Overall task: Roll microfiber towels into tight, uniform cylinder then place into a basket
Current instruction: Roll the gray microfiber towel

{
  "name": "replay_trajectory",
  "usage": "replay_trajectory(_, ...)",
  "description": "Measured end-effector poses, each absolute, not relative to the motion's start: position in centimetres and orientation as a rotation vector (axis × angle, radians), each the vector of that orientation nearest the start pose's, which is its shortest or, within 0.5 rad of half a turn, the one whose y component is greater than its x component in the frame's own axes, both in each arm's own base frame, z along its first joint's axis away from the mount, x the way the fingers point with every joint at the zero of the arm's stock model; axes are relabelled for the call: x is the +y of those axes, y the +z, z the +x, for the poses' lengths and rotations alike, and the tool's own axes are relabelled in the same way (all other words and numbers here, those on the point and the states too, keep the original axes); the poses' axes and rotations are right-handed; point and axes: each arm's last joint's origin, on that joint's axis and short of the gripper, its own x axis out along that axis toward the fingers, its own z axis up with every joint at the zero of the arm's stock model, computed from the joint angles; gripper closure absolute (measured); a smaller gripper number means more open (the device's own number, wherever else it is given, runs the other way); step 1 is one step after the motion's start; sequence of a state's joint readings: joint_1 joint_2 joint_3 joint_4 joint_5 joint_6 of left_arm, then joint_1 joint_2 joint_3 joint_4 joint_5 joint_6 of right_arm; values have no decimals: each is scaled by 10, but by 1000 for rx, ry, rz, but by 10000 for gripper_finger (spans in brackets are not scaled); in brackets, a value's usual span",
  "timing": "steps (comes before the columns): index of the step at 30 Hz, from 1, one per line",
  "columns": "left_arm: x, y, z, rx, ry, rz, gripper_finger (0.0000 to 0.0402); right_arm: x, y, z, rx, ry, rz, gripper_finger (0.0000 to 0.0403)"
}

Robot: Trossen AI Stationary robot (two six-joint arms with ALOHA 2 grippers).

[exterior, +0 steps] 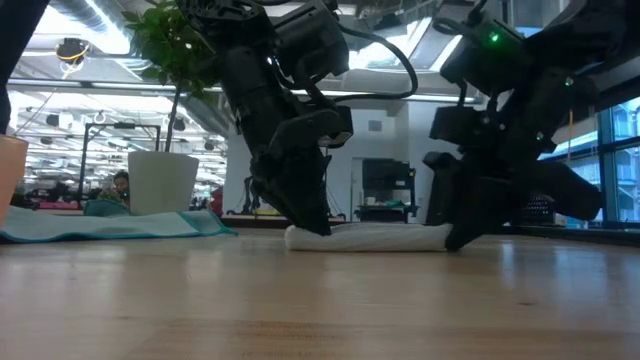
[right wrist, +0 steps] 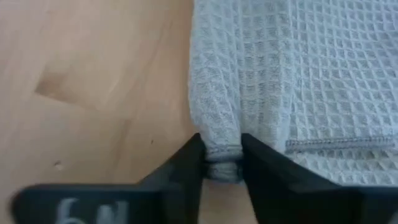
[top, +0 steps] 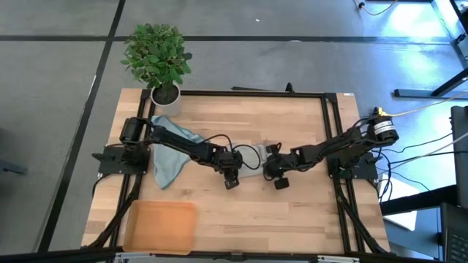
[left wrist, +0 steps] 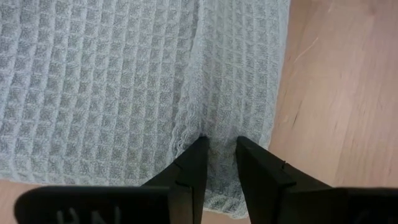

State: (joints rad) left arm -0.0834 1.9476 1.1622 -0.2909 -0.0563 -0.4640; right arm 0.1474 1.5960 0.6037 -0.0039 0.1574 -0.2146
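The pale grey-green waffle towel (top: 254, 162) lies at the table's middle; in the low view it is a low, partly rolled strip (exterior: 370, 238) resting on the wood. My left gripper (left wrist: 219, 142) is part open over its left part and my right gripper (right wrist: 221, 142) is closing on its right end. Both also appear in the high view, left gripper (top: 231, 180) and right gripper (top: 279, 180). The light blue-teal towel (top: 170, 159) lies crumpled at the left. The orange-tan basket (top: 161, 226) stands at the near left. My left gripper has a raised fold of the towel (left wrist: 200, 127) between its two part-open fingers, close to the cloth's edge. The fingers slant down from the table's left. The cloth lies on the table and looks slack. My right gripper pinches the rolled side edge of the towel at its hemmed end (right wrist: 221, 152) between its two fingers. The fingers slant down from the table's right. Several layers are bunched there, and the towel lies on the table.
A white pot (top: 165, 93) with a green plant stands at the far left corner. A black frame (top: 325, 131) runs round the table. Bare wood (top: 292, 219) lies along the near side, right of the basket.
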Motion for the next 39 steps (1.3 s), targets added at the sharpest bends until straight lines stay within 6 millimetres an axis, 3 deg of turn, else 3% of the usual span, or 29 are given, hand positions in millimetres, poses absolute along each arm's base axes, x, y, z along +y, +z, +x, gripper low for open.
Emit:
replay_trajectory(4,-30,133,377,1056,225,-343,319,35,111,263,977,125,-330,381)
replay_trajectory(15,-30,133,377,1059,226,-343,319,36,128,277,1047,274,-124,382)
replay_trajectory(28,-30,135,377,1057,223,-339,319,28,135,280,1094,290,-70,382)
replay_trajectory(39,-29,144,374,1051,200,-300,319,13,136,281,1104,308,207,382)
